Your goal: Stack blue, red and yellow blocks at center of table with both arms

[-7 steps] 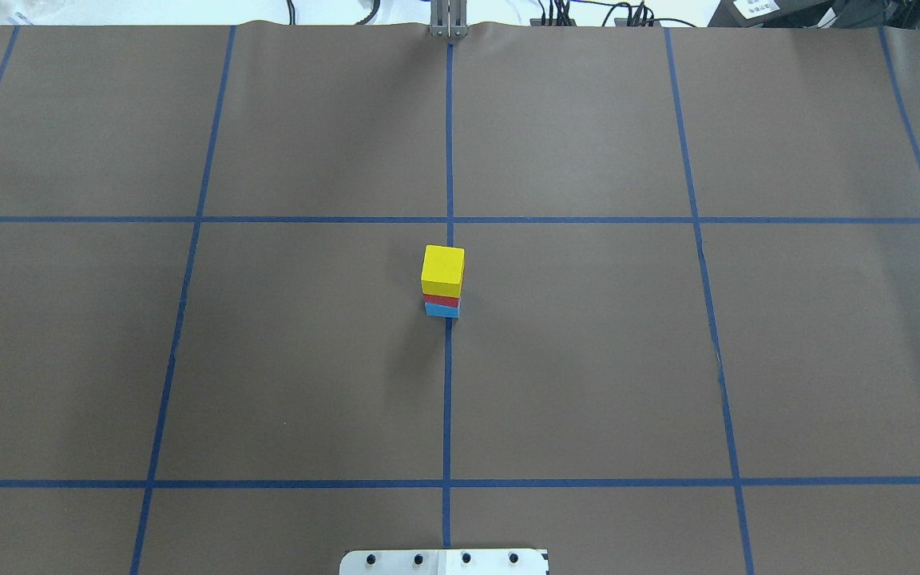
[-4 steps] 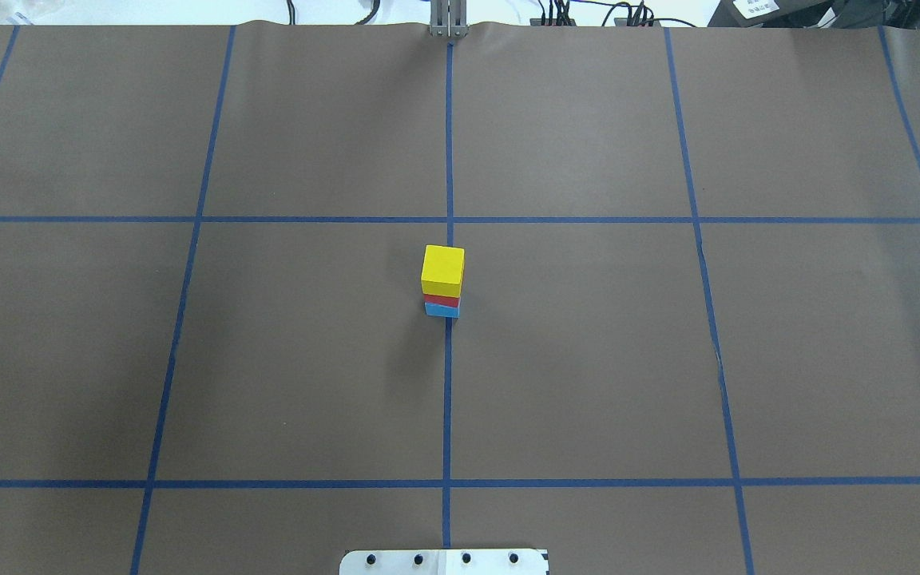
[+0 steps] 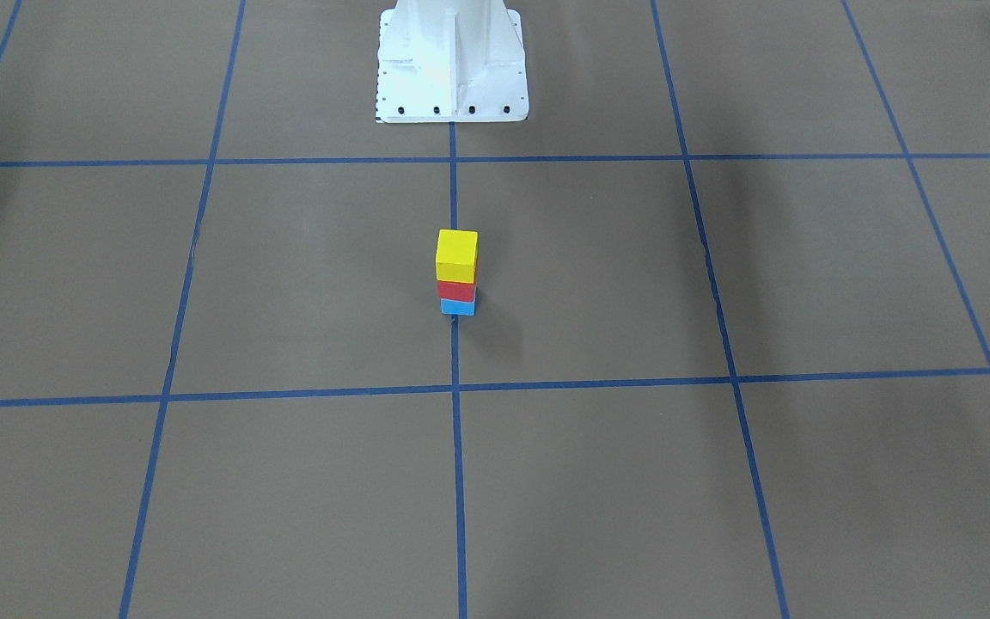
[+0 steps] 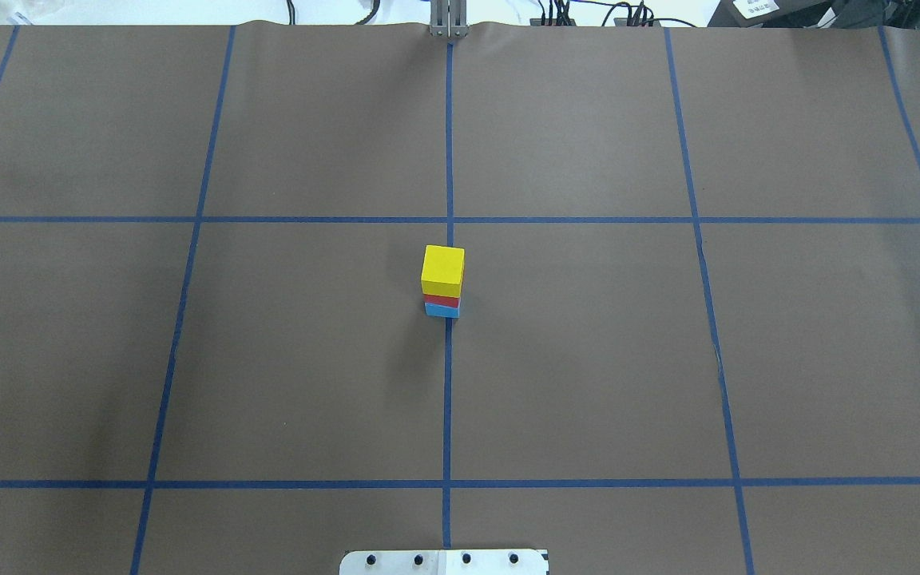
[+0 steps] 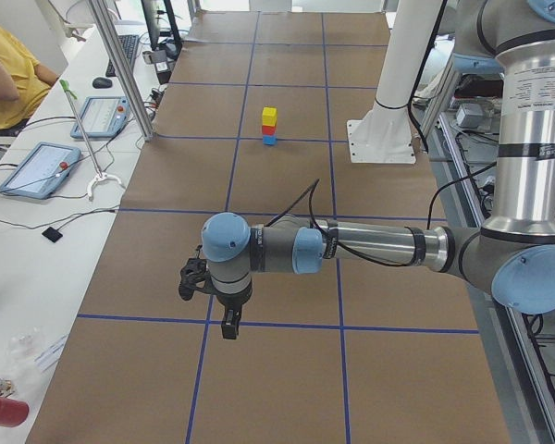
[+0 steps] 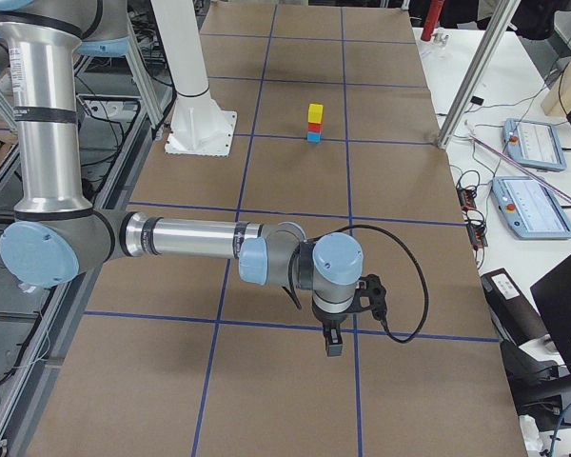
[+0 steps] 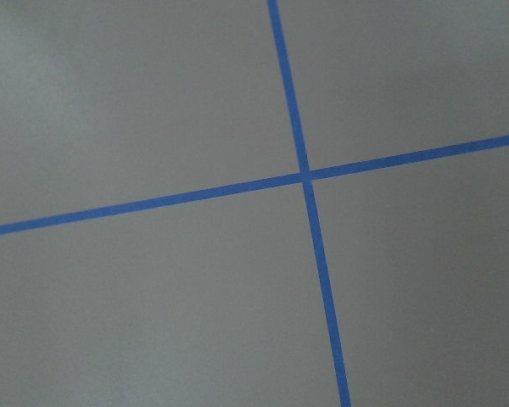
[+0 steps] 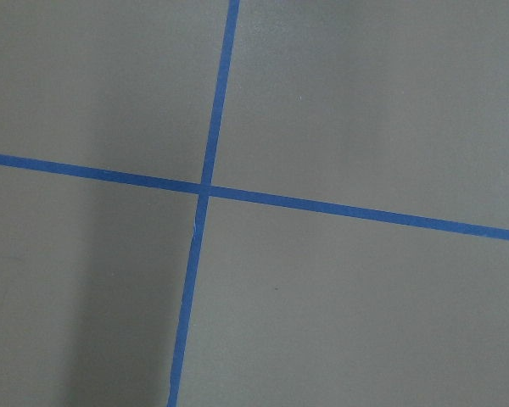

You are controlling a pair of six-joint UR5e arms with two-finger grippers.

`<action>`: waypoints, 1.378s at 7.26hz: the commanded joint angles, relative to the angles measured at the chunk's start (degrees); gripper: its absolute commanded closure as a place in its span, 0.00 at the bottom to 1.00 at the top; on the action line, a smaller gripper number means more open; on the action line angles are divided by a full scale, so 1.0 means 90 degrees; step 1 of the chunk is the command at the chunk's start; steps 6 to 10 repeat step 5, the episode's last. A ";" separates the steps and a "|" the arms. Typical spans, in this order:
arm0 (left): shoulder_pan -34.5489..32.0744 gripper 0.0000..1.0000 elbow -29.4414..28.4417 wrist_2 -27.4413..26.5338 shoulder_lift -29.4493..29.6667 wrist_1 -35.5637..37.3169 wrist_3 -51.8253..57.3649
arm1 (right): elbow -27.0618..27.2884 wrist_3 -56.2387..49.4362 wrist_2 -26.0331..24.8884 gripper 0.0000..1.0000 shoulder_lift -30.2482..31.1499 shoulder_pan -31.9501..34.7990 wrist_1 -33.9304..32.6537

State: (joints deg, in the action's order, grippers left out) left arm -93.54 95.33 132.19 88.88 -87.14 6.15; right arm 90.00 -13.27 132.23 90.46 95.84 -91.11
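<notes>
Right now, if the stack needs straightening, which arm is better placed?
Left, marginally: the stack sits on the centre line, a touch to its side; left arm and right arm hang similarly far off.

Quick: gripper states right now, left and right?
Left gripper: cannot be told; it shows only in a side view.
Right gripper: cannot be told; likewise side view only.

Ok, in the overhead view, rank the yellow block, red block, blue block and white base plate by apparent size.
1. white base plate, though cropped.
2. yellow block.
3. red block and blue block: thin slivers, too alike to rank.
</notes>
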 commanded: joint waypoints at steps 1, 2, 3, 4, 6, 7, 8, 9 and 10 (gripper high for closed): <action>0.0003 0.00 0.0091 -0.0010 -0.0041 -0.0443 -0.0020 | 0.0000 -0.0069 0.0005 0.00 0.0338 -0.0014 0.0850; 0.0012 0.00 0.0043 -0.0010 -0.0042 -0.0532 0.0000 | -0.0048 -0.0059 0.0015 0.00 0.0475 -0.0014 0.1078; 0.0003 0.00 0.0090 -0.0020 -0.0042 -0.0533 -0.0019 | 0.0000 -0.0040 0.0044 0.00 0.0496 -0.0014 0.1109; 0.0003 0.00 0.0043 -0.0020 -0.0042 -0.0533 -0.0010 | 0.0000 0.0009 0.0044 0.00 0.0486 -0.0014 0.1090; 0.0003 0.00 0.0032 -0.0030 -0.0042 -0.0533 -0.0010 | 0.0000 0.0038 0.0044 0.00 0.0477 -0.0014 0.1080; 0.0003 0.00 0.0032 -0.0030 -0.0042 -0.0533 -0.0010 | 0.0000 0.0038 0.0044 0.00 0.0477 -0.0014 0.1080; 0.0003 0.00 0.0032 -0.0030 -0.0042 -0.0533 -0.0010 | 0.0000 0.0038 0.0044 0.00 0.0477 -0.0014 0.1080; 0.0003 0.00 0.0032 -0.0030 -0.0042 -0.0533 -0.0010 | 0.0000 0.0038 0.0044 0.00 0.0477 -0.0014 0.1080; 0.0003 0.00 0.0032 -0.0030 -0.0042 -0.0533 -0.0010 | 0.0000 0.0038 0.0044 0.00 0.0477 -0.0014 0.1080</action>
